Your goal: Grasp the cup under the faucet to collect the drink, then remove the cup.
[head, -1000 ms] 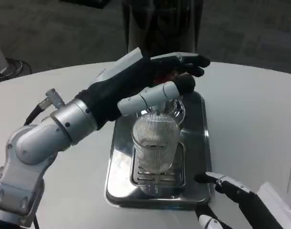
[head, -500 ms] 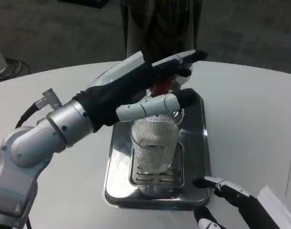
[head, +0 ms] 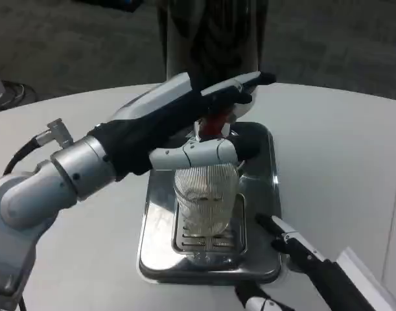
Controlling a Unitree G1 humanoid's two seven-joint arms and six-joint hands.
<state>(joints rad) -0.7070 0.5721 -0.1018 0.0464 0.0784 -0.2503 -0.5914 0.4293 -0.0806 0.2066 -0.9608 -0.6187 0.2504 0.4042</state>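
Observation:
A clear ribbed cup (head: 207, 201) stands upright on the slotted grate (head: 207, 241) of a steel drip tray (head: 266, 188), under the red faucet lever (head: 215, 123). My left hand (head: 178, 116) reaches over the cup. Its long fingers lie stretched over the red lever and its thumb (head: 198, 154) runs across just above the cup's rim. It grips nothing that I can see. My right hand (head: 295, 256) comes in from the bottom right, its fingers apart and one fingertip (head: 262, 221) still a little short of the cup's right side, empty.
The dark drink dispenser (head: 210, 35) rises behind the tray at the table's far edge. White tabletop (head: 340, 162) spreads right and left of the tray. My left forearm (head: 61, 181) crosses the table's left half.
My left hand's fingers have stayed over the red lever. My right hand has moved up and left toward the cup. The cup has stayed on the grate.

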